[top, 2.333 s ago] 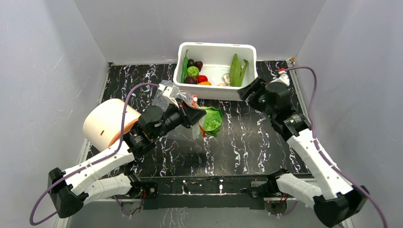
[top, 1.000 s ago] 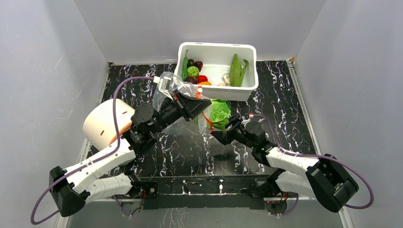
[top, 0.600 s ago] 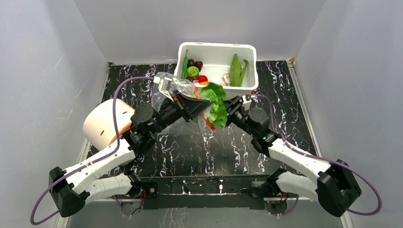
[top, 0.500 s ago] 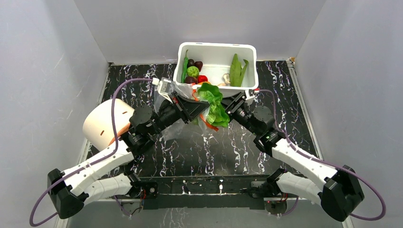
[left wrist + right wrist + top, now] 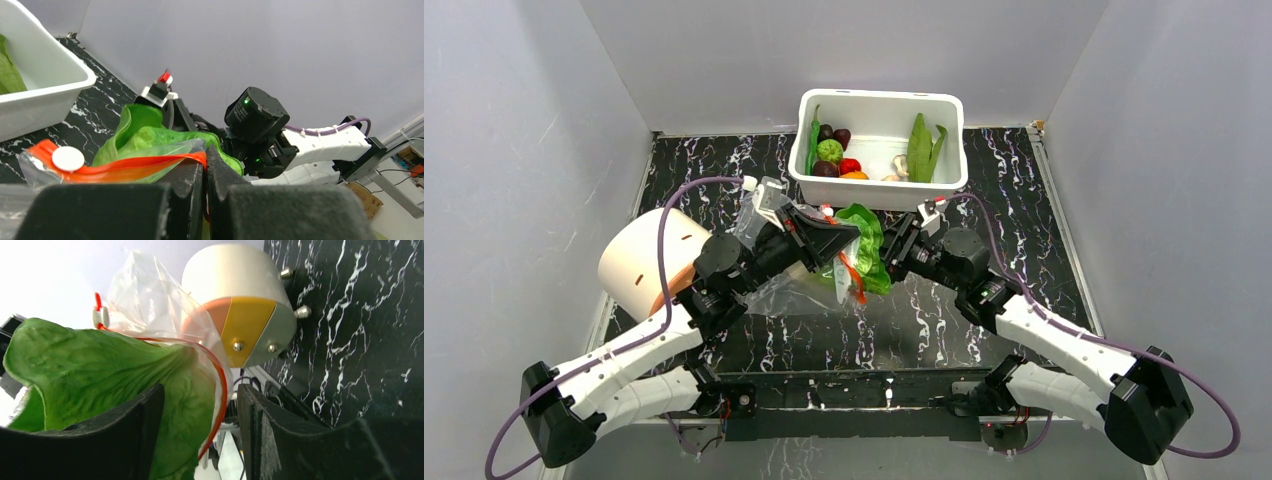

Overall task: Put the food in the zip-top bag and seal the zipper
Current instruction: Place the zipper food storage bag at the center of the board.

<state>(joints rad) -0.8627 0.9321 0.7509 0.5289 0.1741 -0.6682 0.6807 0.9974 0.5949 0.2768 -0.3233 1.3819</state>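
Top external view: two grippers are meeting just in front of the white tub [image 5: 879,197].
The left gripper [image 5: 836,240] is clenching the zipper [image 5: 125,167] of the zip-top bag [image 5: 789,292]. The right gripper [image 5: 894,245], half spread, is right by the cabbage [image 5: 864,235] at the bag's mouth, above a black marbled table [image 5: 1004,200] between grey walls [image 5: 524,150].

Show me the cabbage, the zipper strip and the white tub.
cabbage [image 5: 100,365], right wrist view, middle of the leaf.
zipper strip [image 5: 140,165], left wrist view, middle of its orange-red length.
white tub [image 5: 879,93], top view, far rim.
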